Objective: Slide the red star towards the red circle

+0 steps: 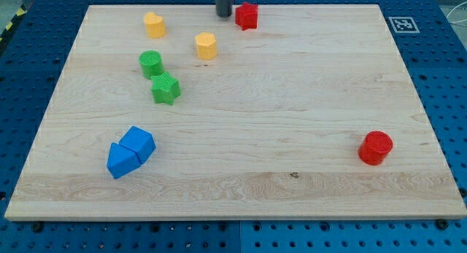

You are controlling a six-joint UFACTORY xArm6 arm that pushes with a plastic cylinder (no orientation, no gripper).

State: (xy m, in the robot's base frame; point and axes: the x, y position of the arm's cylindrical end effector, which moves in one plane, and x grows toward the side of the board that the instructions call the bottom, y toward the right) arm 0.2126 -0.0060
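My tip is sitting just left of the red star at the surface's top edge; the red circle is lying well apart from the star, toward the view's lower right.

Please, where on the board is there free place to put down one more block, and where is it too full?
Bare wood runs through the middle, between the green star and the red circle, and along the view's bottom edge right of the two blue blocks. The upper left is crowded: two yellow blocks, the green cylinder, my tip beside the red star.
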